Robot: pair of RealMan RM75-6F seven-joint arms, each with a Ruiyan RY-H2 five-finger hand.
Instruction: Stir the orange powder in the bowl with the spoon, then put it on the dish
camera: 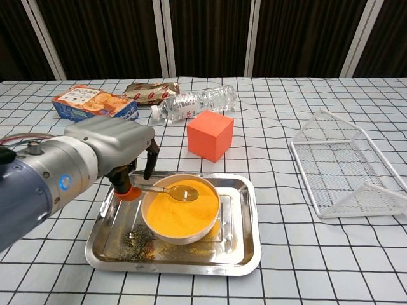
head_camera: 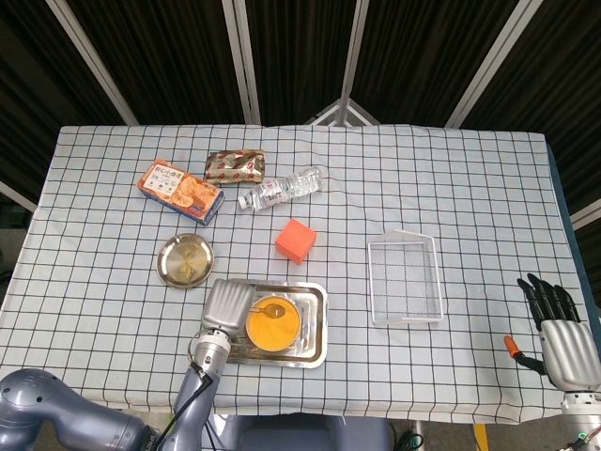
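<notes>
Spoon (camera: 170, 190) is lying with its scoop end on the orange powder (camera: 182, 211) in the bowl (camera: 181, 235), handle sticking out over the left rim toward the left robot hand (camera: 117, 147). It is looking like thin metal: light, stiff, likely slippery, so the best hold is probably a pinch on the handle end clear of the rim. Powder is loose and already dusting the tray (camera: 245, 257), so fast stirring is risking spills. The left robot hand's fingers are curling down at the handle end; whether they are actually pinching it I cannot tell, the contact is hidden. Dish (head_camera: 185, 260) is sitting just beyond the tray on the counter (head_camera: 470, 188). Right robot hand (head_camera: 560, 331) is hanging off the counter edge, fingers spread, holding nothing.
</notes>
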